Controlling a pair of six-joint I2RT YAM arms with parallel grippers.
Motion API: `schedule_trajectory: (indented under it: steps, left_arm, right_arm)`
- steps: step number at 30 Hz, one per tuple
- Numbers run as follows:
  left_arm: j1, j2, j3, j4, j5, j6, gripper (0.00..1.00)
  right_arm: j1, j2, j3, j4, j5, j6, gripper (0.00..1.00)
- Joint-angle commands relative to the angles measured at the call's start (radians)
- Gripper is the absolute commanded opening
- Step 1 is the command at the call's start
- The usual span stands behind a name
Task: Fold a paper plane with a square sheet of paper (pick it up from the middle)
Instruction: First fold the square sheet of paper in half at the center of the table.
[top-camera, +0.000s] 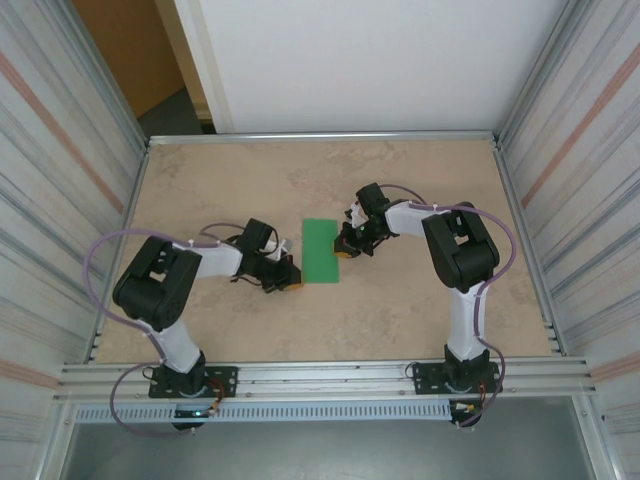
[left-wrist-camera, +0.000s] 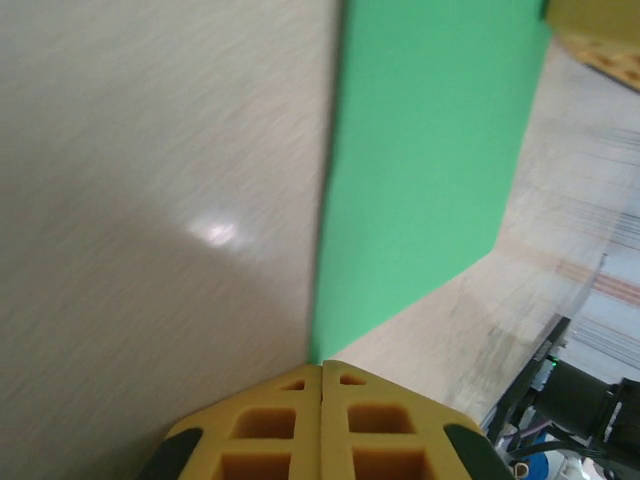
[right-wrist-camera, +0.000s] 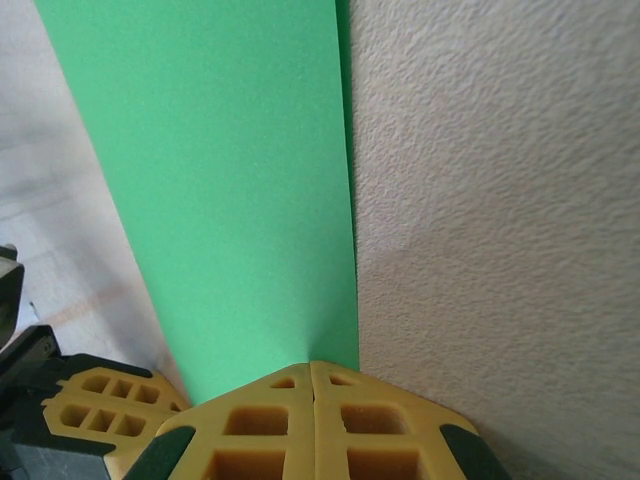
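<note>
– How far along are you?
– Early, I'd say. The paper (top-camera: 321, 250) lies flat in the middle of the table (top-camera: 420, 320), between my arms. From above it reads as a narrow rectangle, not a square, so I judge one half-fold is in.
– And the grippers?
– Left gripper (left-wrist-camera: 322, 368): fingers closed, tips meeting right at the paper's near left corner. I can't tell whether they nip the sheet or just press on it. Right gripper (right-wrist-camera: 311, 365): closed too, tips at the paper's right edge, and I have the same doubt there.
– What's left?
– Nearly all of it, as I see it: no slanted nose folds, no wings, no pointed dart.
</note>
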Motion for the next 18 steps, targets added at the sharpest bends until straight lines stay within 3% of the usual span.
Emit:
schedule_trajectory:
  steps: [1,7,11,14,18]
  left_arm:
    - [0.013,-0.074,0.011,-0.112,-0.032,0.024,0.00]
    - [0.013,-0.064,0.116,-0.038,-0.036,-0.028,0.00]
    - [0.010,0.008,0.192,0.009,-0.046,-0.072,0.06]
    - [-0.003,0.063,0.263,-0.012,-0.100,-0.083,0.13]
    - [-0.020,0.136,0.359,-0.056,-0.151,-0.062,0.16]
  right_arm:
    - [-0.005,0.155,-0.093,-0.233,0.362,-0.022,0.00]
    - [0.003,0.055,0.059,-0.293,0.239,-0.090,0.05]
    - [-0.001,-0.058,0.138,-0.288,0.123,-0.085,0.16]
    - [-0.021,-0.136,0.122,-0.253,0.065,-0.018,0.26]
    - [-0.051,-0.234,0.019,-0.206,0.076,0.034,0.33]
